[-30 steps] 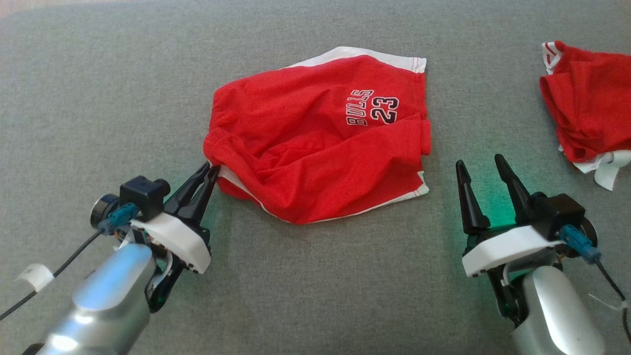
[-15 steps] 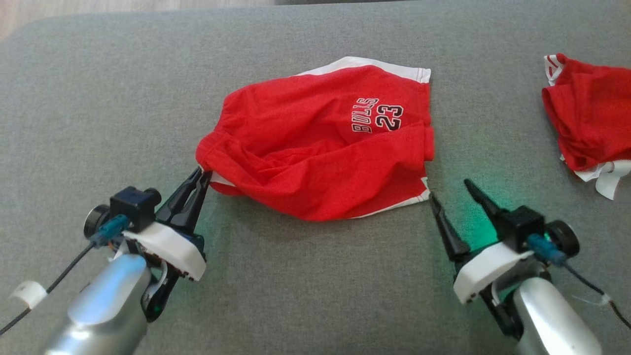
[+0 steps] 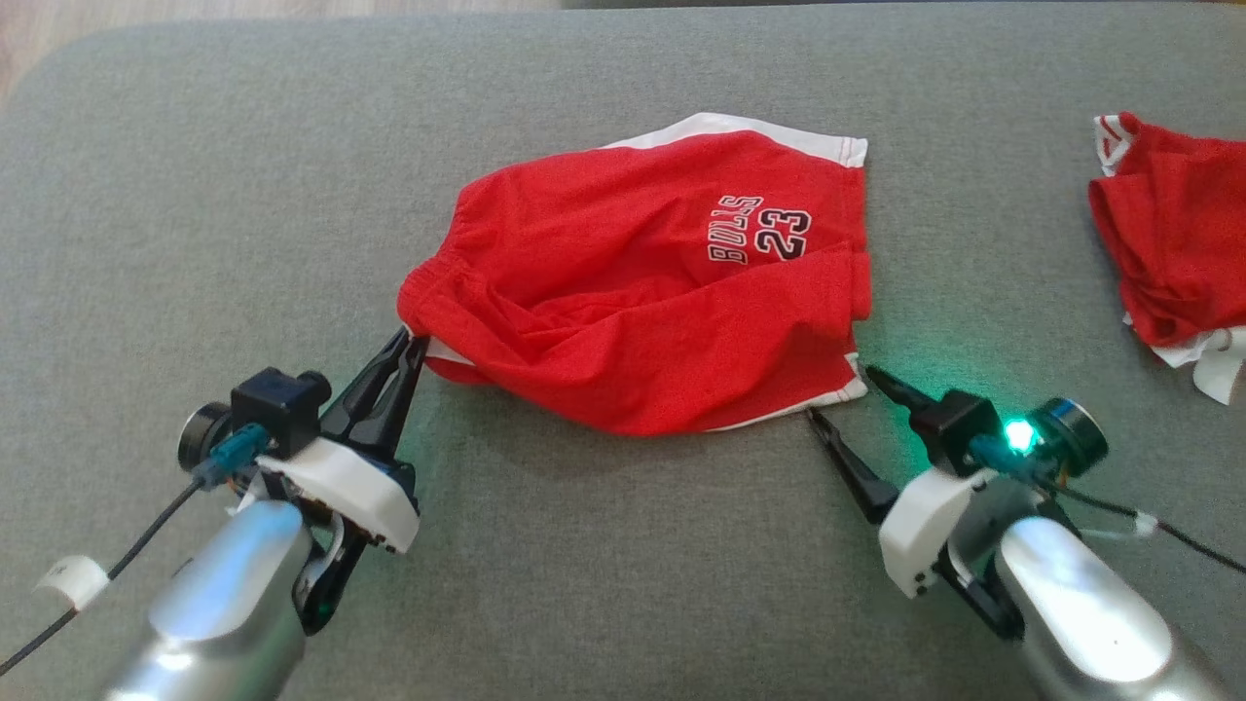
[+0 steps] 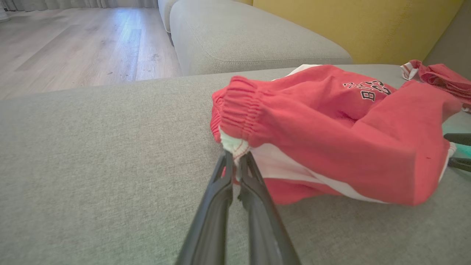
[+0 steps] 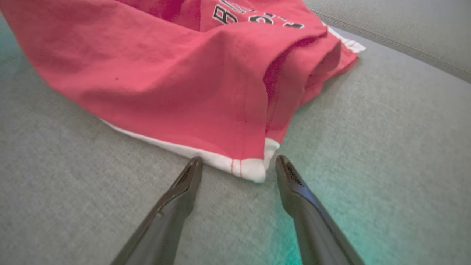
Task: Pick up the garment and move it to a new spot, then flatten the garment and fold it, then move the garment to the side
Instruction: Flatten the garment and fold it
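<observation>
The garment [image 3: 642,282] is a pair of red shorts with white trim and "BULLS 23" print, lying rumpled on the grey cushion. My left gripper [image 3: 417,341] is shut on its near-left waistband corner; the left wrist view shows the white hem of the garment [image 4: 331,125] pinched between the fingertips of my left gripper [image 4: 235,160]. My right gripper [image 3: 839,394] is open, fingertips straddling the garment's near-right white corner. In the right wrist view the corner of the garment [image 5: 206,84] sits between the tips of my right gripper [image 5: 239,163], untouched.
A second red and white garment [image 3: 1168,243] lies crumpled at the right edge of the grey cushion [image 3: 195,195]. Wooden floor [image 4: 73,40] lies beyond the cushion's far-left edge, and another sofa section [image 4: 250,36] stands behind.
My right gripper has moved left, lowering its open fingers to the garment's near-right corner. The left gripper keeps its hold; the head camera has shifted slightly.
</observation>
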Tool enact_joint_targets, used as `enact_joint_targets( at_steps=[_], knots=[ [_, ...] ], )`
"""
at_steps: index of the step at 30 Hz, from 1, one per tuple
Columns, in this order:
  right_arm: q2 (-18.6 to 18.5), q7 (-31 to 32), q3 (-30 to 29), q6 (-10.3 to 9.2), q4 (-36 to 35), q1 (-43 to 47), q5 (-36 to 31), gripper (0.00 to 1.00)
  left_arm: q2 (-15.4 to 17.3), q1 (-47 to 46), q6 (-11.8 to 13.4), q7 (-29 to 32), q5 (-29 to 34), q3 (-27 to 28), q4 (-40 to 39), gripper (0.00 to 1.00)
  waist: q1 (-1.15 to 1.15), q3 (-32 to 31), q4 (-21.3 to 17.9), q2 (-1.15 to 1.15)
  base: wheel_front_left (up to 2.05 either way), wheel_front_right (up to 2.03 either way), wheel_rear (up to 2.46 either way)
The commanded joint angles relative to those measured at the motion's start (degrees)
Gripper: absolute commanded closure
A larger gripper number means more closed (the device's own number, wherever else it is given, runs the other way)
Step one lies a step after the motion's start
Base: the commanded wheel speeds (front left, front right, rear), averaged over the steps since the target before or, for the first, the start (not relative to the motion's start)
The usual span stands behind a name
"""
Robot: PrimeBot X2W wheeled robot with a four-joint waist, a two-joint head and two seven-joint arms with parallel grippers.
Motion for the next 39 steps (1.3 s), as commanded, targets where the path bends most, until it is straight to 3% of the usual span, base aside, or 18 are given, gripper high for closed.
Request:
enact_joint_targets(
  at_steps=[1, 11, 12, 13, 25, 32, 39],
  knots=[
    [-0.84, 0.35, 1.82, -0.04, -0.40, -2.27, 0.67, 0.00, 1.42, -1.79, 0.17, -0.72, 0.48, 2.16, -0.60, 1.00, 0.00, 0.26, 0.37, 0.00, 0.00, 0.00, 0.00],
    [-2.23, 2.45, 7.60, -0.04, 5.00, -7.41, 4.22, 0.00, 0.58, -2.65, 0.10, -0.72, 0.31, 0.90, 0.00, 1.00, 0.00, 0.43, 1.90, 0.00, 0.00, 0.00, 0.00],
    [-2.31, 2.77, 8.13, -0.04, 5.42, -7.65, 4.81, 0.25, 0.58, -2.65, 0.09, -0.72, 0.20, 0.78, 0.03, 1.00, 0.00, 0.33, 1.97, 0.00, 0.00, 0.00, 0.00],
    [-2.43, 3.03, 8.76, -0.04, 5.76, -7.88, 5.37, 1.00, 0.63, -2.62, 0.09, -0.72, 0.11, 0.64, 0.07, 1.00, 0.00, 0.21, 2.00, 0.00, 0.00, 0.00, 0.00],
    [-5.64, 2.45, 13.73, -0.04, 4.89, -8.28, 10.81, 1.00, 2.64, -0.35, 0.08, -0.68, -0.99, -0.41, 2.10, 1.00, 0.00, -4.77, -0.85, 0.00, 0.00, 0.00, 0.00],
    [-9.58, 2.78, 15.42, -0.04, -2.74, -10.39, 17.42, 1.00, 5.43, 0.04, 0.08, 1.69, -2.07, -1.77, 0.71, 1.00, 0.00, -9.63, -3.21, 0.00, 0.00, 0.00, 0.00],
    [-13.39, 4.51, 14.34, -0.04, -10.95, -15.93, 22.43, 1.00, 10.93, -4.53, 0.08, 9.18, -3.04, -3.83, -7.83, 1.00, 0.00, -14.00, -4.02, 0.00, 0.00, 0.00, 0.00]
  ],
)
